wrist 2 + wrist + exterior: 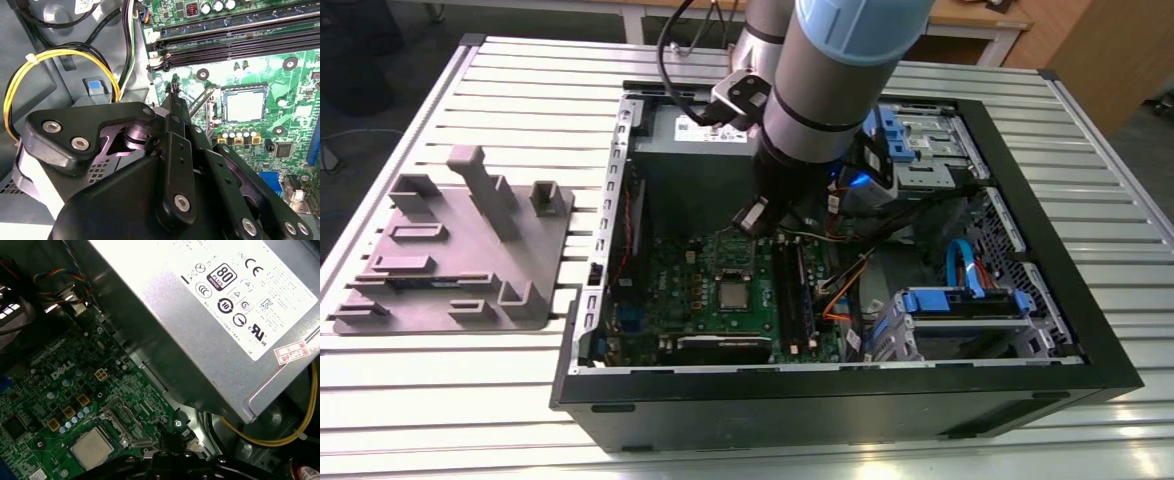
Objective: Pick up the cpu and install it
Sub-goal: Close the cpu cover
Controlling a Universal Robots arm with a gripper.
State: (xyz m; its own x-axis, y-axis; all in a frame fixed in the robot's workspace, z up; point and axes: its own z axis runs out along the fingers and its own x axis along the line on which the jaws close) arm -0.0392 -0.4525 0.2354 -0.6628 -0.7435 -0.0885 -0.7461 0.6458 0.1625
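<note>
While the small silvery-grey square cpu (244, 105) sat in its socket on the green motherboard (720, 300), the black end effector (173, 91), closed and empty, hovered just beside; seating seemed done.

My arm (834, 70): grey tube with a pale blue joint cap, reaching steeply downward in the exterior view, black cable running along my wrist. My gripper (754, 222): black, linkage-type, pointing down at the arm's lower end. In the second wrist view, my fingers (176, 102) stand drawn together to a narrow tip, nothing between them.
</note>
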